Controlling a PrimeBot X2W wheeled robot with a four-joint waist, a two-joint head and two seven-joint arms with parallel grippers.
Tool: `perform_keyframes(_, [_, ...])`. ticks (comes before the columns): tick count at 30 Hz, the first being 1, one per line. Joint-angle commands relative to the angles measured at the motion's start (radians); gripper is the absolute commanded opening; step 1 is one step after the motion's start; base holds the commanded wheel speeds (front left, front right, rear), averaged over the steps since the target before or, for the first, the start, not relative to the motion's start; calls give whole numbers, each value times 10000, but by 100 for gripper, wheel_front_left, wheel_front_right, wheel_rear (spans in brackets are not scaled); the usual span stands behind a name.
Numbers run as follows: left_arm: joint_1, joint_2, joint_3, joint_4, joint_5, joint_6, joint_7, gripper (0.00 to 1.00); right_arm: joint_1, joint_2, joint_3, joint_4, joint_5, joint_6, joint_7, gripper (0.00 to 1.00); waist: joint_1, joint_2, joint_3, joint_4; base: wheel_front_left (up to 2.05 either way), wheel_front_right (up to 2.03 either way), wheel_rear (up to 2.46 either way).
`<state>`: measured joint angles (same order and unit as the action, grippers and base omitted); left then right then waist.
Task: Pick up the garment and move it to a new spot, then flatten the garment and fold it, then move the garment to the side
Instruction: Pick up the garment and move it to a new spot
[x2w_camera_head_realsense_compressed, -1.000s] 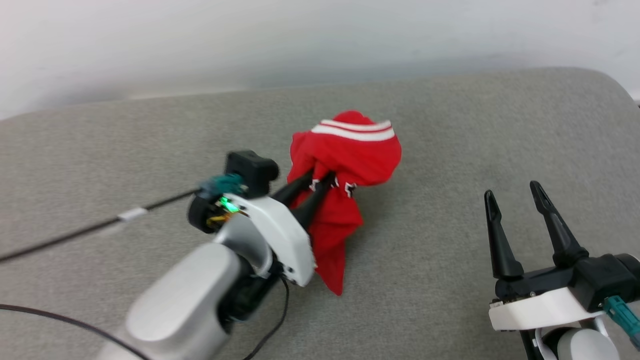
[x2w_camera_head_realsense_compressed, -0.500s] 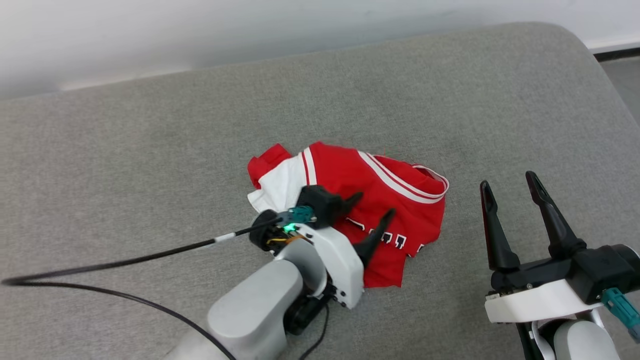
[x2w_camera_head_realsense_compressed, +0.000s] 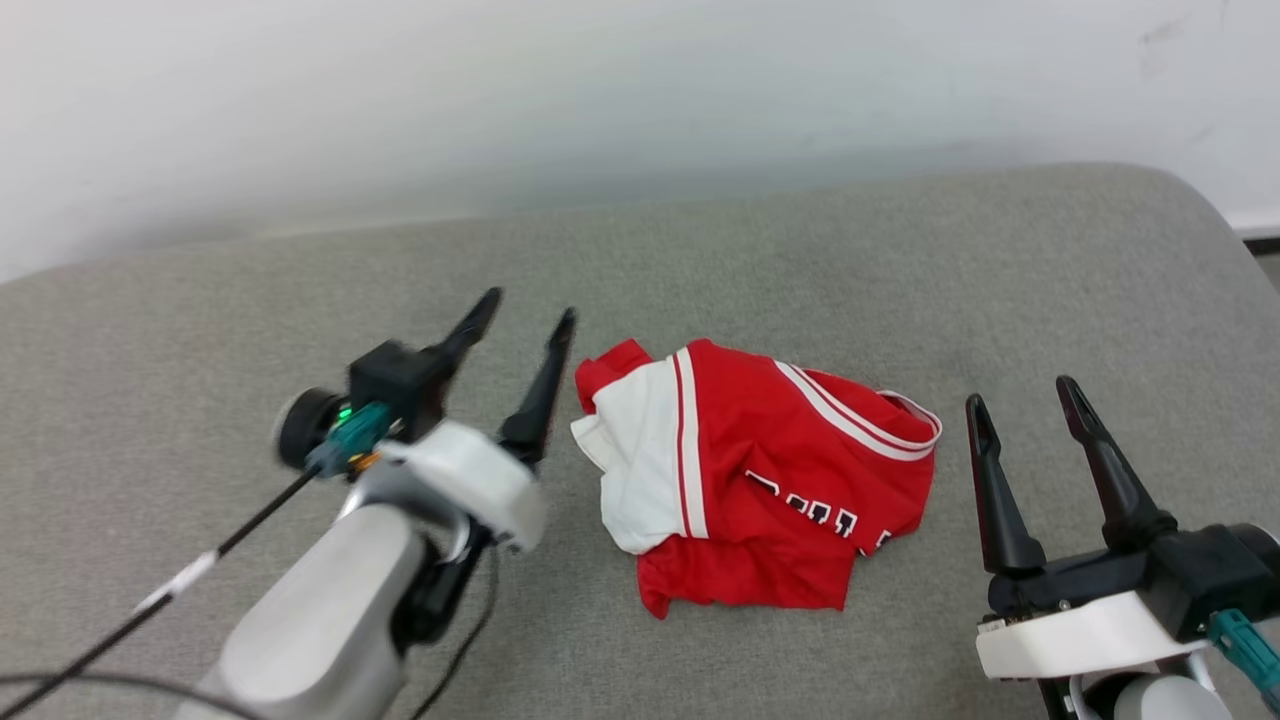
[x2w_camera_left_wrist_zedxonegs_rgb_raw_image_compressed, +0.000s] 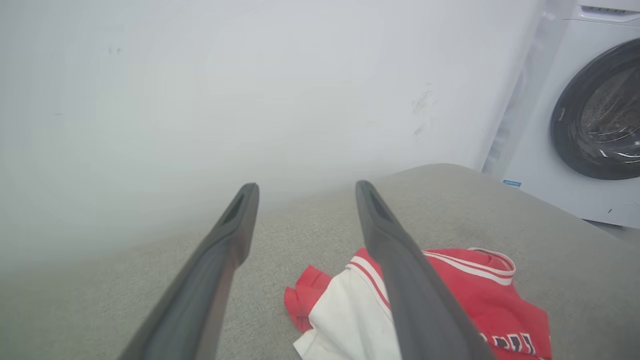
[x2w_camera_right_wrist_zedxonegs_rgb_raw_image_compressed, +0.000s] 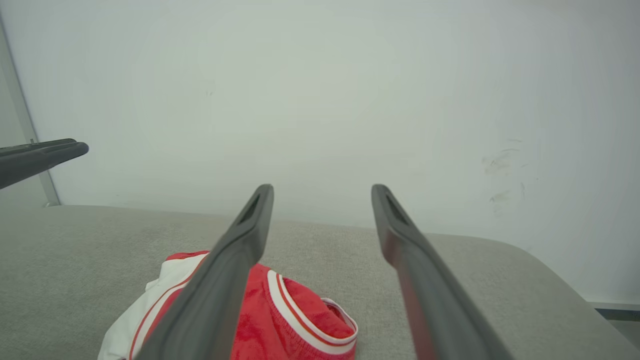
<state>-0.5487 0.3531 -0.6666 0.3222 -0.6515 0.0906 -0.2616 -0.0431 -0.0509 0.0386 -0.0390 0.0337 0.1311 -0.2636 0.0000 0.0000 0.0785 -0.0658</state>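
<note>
Red garment (x2w_camera_head_realsense_compressed: 770, 470) crumpled near middle of grey cushion (x2w_camera_head_realsense_compressed: 900, 260). Left gripper (x2w_camera_head_realsense_compressed: 529, 305) just beside it, jaws wide apart, empty. Right gripper (x2w_camera_head_realsense_compressed: 1020, 391) near other side, likewise wide, empty.

no text legible. the garment (x2w_camera_head_realsense_compressed: 770, 440) carries dark, white-outlined letters (x2w_camera_head_realsense_compressed: 815, 512) across its chest, creased and partly folded under; none can be made out. the washing machine (x2w_camera_left_wrist_zedxonegs_rgb_raw_image_compressed: 570, 130) bears a small blue label (x2w_camera_left_wrist_zedxonegs_rgb_raw_image_compressed: 511, 183), too small to read.
</note>
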Motion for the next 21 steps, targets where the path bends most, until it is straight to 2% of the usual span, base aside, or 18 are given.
perform_keyframes(1, [465, 271, 250, -265, 370, 170, -40, 100, 173, 14, -16, -98, 85, -6, -17, 100, 0, 0, -295, 222, 0, 0, 0])
perform_keyframes(6, [2199, 629, 1468, -1768, 1106, 517, -36, 100, 378, 11, 2, -269, 49, -6, -17, 100, 0, 0, -524, 291, 0, 0, 0])
perform_keyframes(9, [3313, 613, 2064, -2558, 1567, 588, -37, 100, 423, 12, 9, -346, 119, -6, -17, 100, 0, 0, -556, 251, 0, 0, 0])
perform_keyframes(16, [5160, -206, 3162, -3366, 2304, 323, -38, 100, 585, 12, 23, -461, 215, -6, -17, 100, 0, 0, -437, 176, 0, 0, 0])
perform_keyframes(21, [5327, -529, 3569, -3344, 2737, -6, -39, 100, 426, 13, 99, -451, 230, -6, -17, 100, 0, 0, -209, 97, 0, 0, 0])
